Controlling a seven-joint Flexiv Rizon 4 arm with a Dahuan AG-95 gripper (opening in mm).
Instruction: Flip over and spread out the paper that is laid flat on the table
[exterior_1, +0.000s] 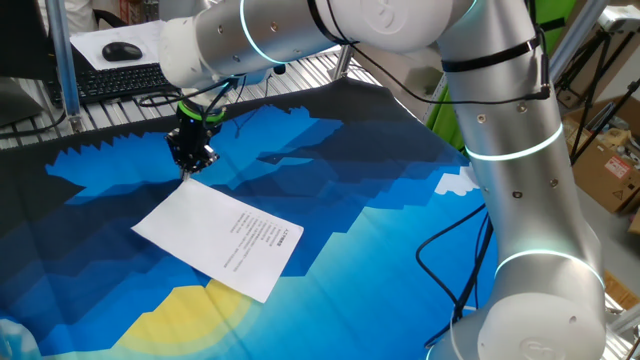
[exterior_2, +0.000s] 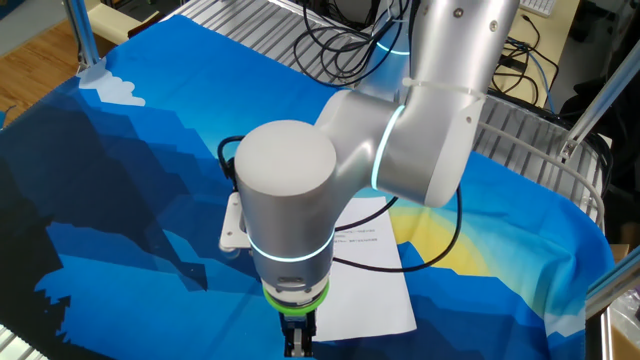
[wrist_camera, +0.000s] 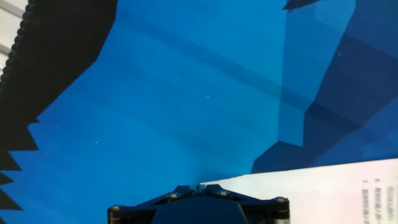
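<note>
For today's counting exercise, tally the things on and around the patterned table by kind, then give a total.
Printed paper sheets on the cloth: 1, the paper
Robot grippers: 1, the gripper
Keyboards: 1, the keyboard
Computer mice: 1, the mouse
Cardboard boxes: at least 2, the boxes
Total: at least 6

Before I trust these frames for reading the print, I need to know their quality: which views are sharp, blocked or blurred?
One fixed view: evenly lit, the white printed paper sheet sharp, print too small to read. The other fixed view: the silver robot arm hides much of the sheet. Hand view: the blue patterned cloth sharp, the black hand close and cut off, print blurred at the edge.
</note>
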